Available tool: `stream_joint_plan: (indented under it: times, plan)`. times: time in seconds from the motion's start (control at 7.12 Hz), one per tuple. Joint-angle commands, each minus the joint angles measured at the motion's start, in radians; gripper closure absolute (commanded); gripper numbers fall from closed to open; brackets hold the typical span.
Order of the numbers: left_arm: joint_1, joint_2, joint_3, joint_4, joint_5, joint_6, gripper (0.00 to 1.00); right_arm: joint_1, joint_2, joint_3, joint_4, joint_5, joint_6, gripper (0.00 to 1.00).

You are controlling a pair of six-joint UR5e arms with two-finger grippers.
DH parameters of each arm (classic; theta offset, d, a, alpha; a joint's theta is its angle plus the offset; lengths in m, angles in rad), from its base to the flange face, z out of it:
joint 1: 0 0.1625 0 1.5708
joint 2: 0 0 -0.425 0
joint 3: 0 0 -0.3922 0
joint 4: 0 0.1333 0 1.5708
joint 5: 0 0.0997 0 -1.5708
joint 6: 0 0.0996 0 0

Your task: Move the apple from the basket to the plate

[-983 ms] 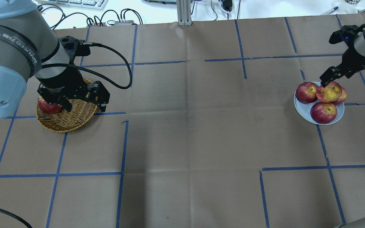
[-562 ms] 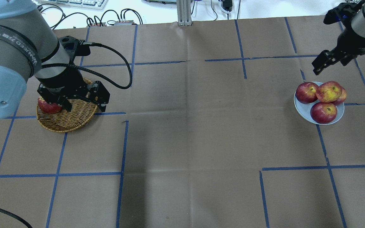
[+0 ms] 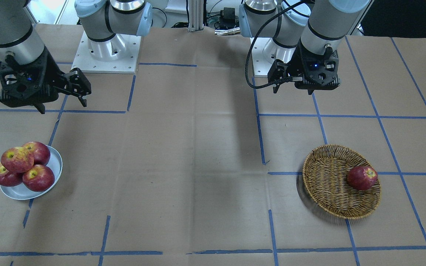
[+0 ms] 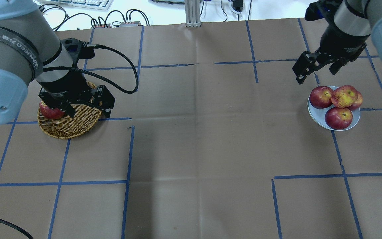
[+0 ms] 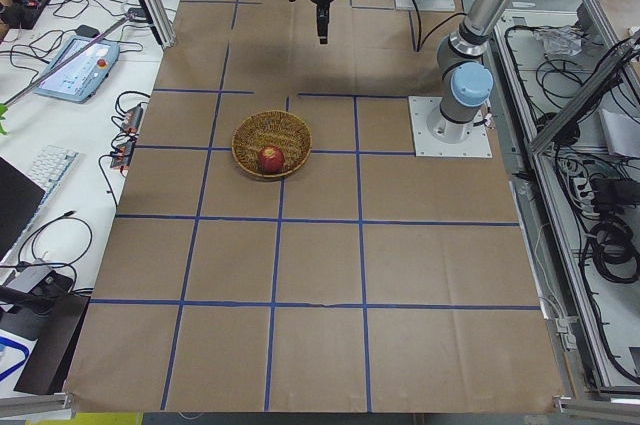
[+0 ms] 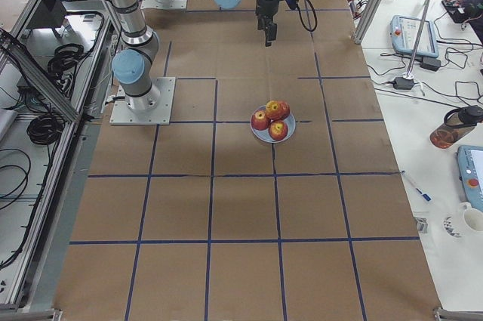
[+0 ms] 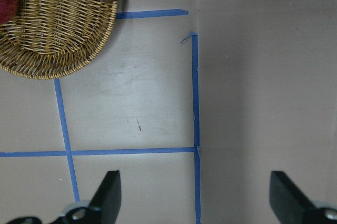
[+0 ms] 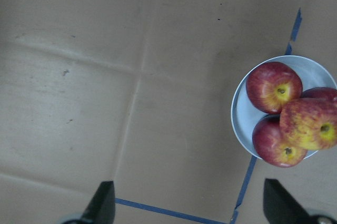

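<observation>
The pale pinkish-red apple with yellow streaks lies on top of three darker apples on the grey-white plate. It also shows in the front view and the right wrist view. My right gripper is open and empty, raised above the table, behind and left of the plate. The wicker basket holds one dark red apple at its edge. My left gripper is open and empty, high above the table beside the basket.
Brown paper with blue tape lines covers the table. Both arm bases stand at the robot's edge. Cables and a keyboard lie beyond the far edge.
My right gripper has lifted off the pale apple and moved up and to the left, away from the plate. The apple stays on the pile. The left arm has not moved.
</observation>
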Motion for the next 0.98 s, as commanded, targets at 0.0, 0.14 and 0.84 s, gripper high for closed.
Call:
stream_joint_plan:
  times: [0.0,0.14,0.84]
  plan:
    - [0.000,-0.002,0.000,0.000,0.001,0.000,0.01,0.040,-0.012,-0.002,0.012,-0.004,0.122,0.00]
    - [0.000,-0.002,0.000,-0.002,0.001,0.000,0.01,0.067,-0.011,-0.003,0.012,0.001,0.203,0.00]
    - [0.000,-0.009,-0.002,-0.002,0.001,-0.001,0.01,0.075,0.004,-0.036,0.013,-0.004,0.191,0.00]
